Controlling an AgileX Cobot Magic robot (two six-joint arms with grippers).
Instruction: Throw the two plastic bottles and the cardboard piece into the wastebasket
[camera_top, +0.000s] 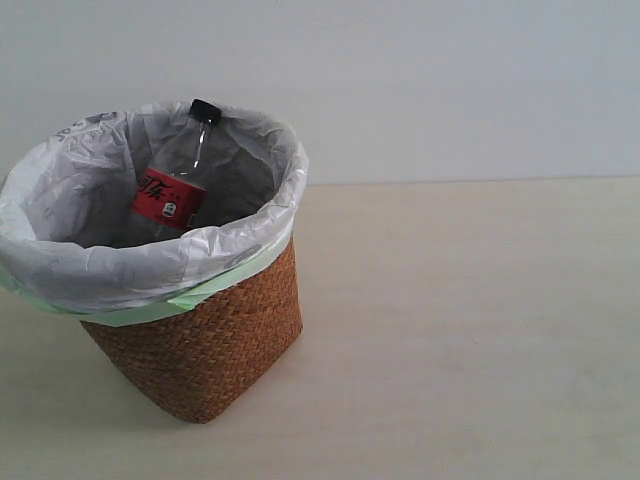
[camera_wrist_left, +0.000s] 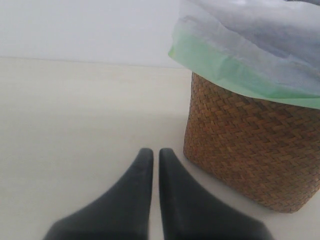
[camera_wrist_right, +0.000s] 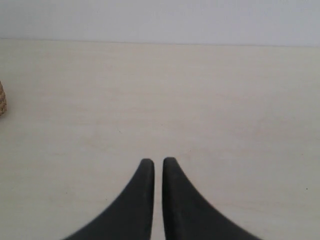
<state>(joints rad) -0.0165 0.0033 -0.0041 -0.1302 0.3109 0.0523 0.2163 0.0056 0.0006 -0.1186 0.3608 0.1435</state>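
The wicker wastebasket stands on the pale counter, at the left of the exterior view. It is lined with a white bag whose pale green edge folds down over the rim. The slim bottle with the red label stands inside it, leaning against the far side of the lining. Its black cap pokes just above the rim. The lower part of the basket's inside is hidden behind the bag's near fold.

The left tool is clenched, its two dark fingers nearly touching with only a thin slit between them and nothing held. It sits well above the counter, near the basket's woven wall but apart from it. The right tool is clenched in the same way and empty, over bare counter. Only a sliver of the basket shows at the edge of the right wrist view.
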